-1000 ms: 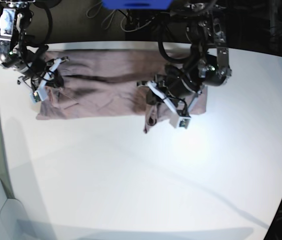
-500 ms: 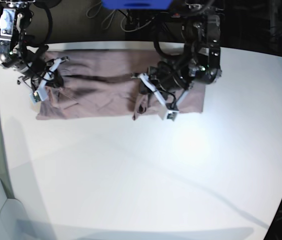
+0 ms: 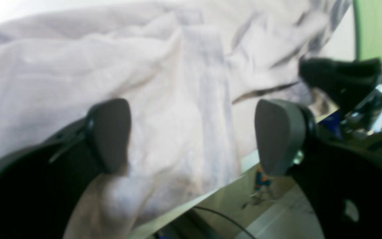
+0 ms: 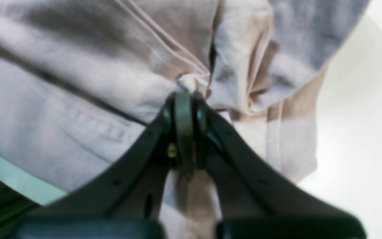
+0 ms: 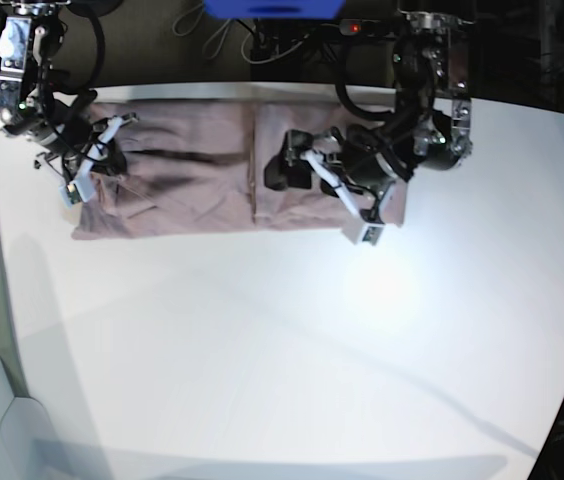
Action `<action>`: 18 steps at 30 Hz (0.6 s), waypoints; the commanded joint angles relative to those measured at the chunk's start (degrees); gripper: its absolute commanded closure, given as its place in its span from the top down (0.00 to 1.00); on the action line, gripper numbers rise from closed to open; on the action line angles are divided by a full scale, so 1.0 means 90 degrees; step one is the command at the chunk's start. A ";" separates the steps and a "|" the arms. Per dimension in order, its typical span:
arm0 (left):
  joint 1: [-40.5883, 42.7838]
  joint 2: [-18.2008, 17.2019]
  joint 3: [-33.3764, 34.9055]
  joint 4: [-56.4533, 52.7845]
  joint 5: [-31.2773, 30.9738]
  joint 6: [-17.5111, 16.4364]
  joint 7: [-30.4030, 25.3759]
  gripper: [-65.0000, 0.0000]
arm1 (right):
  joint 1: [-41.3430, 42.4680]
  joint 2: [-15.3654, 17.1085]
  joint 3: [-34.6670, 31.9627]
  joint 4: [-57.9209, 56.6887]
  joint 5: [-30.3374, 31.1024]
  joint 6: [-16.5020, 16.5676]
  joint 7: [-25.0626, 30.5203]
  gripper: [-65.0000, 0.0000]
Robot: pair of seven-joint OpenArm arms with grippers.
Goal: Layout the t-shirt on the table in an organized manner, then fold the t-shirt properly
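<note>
The t-shirt (image 5: 202,180) lies stretched in a long band across the far part of the white tabletop (image 5: 292,350), up toward twelve o'clock in the base view, mauve cloth creased and rumpled, with a straight fold line running across it near the middle. Over at ten o'clock the right pincer (image 5: 102,150) sits low on the shirt's end, and the right wrist view shows its jaws pressed together on a bunched ridge of fabric, the cloth puckered right at the tips (image 4: 184,99). So that one is pinching the t-shirt. Toward one o'clock the left pincer (image 5: 307,170) hangs over the other half of the shirt, and the left wrist view makes it plain: the two grey pads (image 3: 111,132) stand wide apart, spread, with nothing between them but wrinkled cloth lying below. The fabric there reaches right to the tabletop's far edge, with cables and clutter visible beyond it. The near half of the tabletop, from three round to nine o'clock, shows only a bright glare patch and soft shadows.
</note>
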 commanded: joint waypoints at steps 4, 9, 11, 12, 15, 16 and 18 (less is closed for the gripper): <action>-0.0013 -0.0037 -0.0946 0.0604 -0.0645 -0.0032 -0.0044 0.82 | -0.0033 0.0050 0.0022 0.0008 -0.0246 -0.0026 -0.0331 0.00; 0.0075 -0.0594 -0.2089 0.0584 -0.0987 -0.0032 -0.0034 0.46 | -0.0023 0.0059 0.0051 0.0008 -0.0246 -0.0026 -0.0331 0.00; 0.0075 -0.0799 -0.2382 0.0359 -0.1026 -0.0042 -0.0034 0.23 | -0.0013 0.0059 0.0051 0.0027 -0.0246 -0.0026 -0.0331 0.00; 0.0075 -0.0878 -0.2519 0.0203 -0.1036 -0.0042 -0.0034 0.11 | -0.0013 0.0059 0.0051 0.0076 -0.0246 -0.0026 -0.0331 0.00; 0.0124 -0.0965 -0.2870 -0.0236 -0.1026 -0.0042 -0.0034 0.00 | -0.0033 0.0059 0.0061 0.0252 -0.0246 -0.0026 -0.0331 0.00; 0.0134 -0.0965 -0.2948 -0.0354 -0.1026 -0.0042 -0.0034 0.03 | -0.0033 0.0059 0.0061 0.0281 -0.0246 -0.0026 -0.0331 0.00; 0.0143 -0.0965 -0.3007 -0.0549 -0.1026 -0.0042 -0.0034 0.00 | -0.0033 0.0050 0.0061 0.0320 -0.0246 -0.0026 -0.0331 0.00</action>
